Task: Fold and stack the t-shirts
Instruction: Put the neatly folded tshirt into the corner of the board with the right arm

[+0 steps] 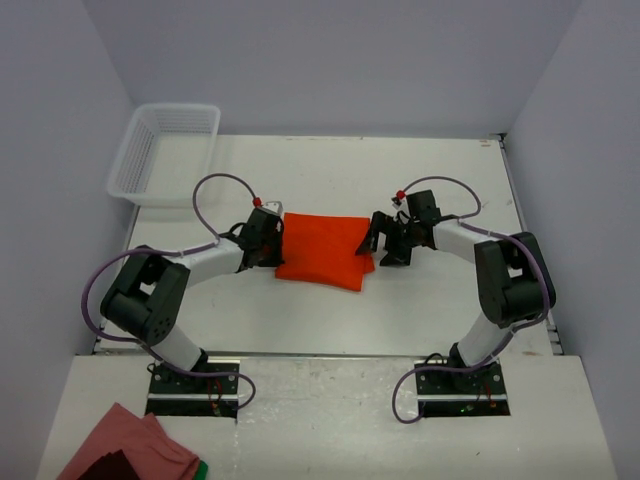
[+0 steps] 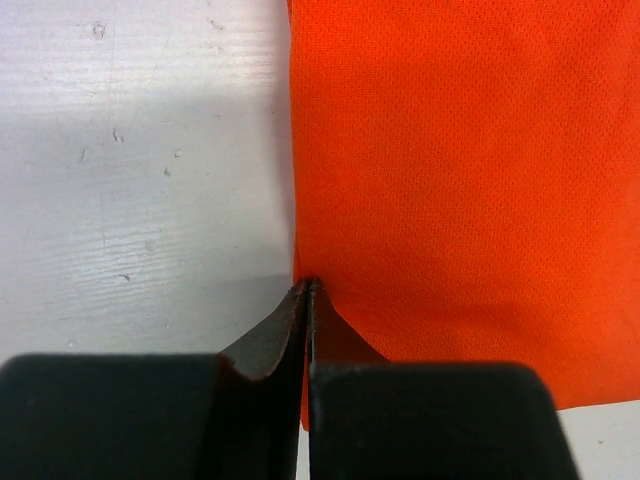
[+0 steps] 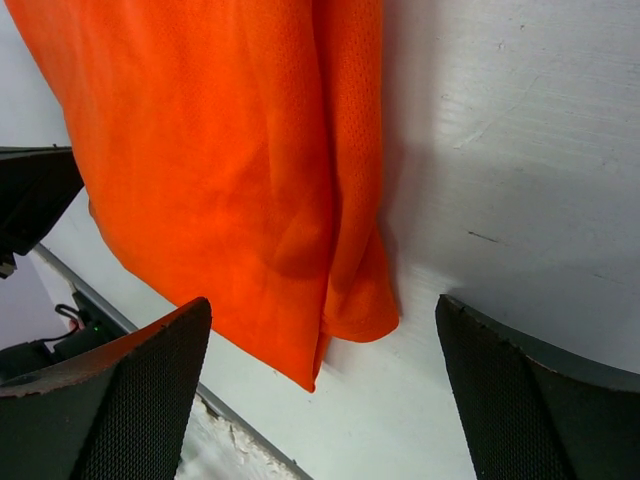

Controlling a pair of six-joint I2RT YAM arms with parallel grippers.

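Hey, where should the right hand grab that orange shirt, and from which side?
Probably the doubled flap at the near right corner of the t-shirt, coming in low from the right. The layers bunch into a thicker fold there, giving an edge to pinch, and the open right hand sits astride it.

No words, numbers, brands or signs can be read in any of the views. The orange t-shirt [image 1: 322,247] is plain, with no print or label showing.
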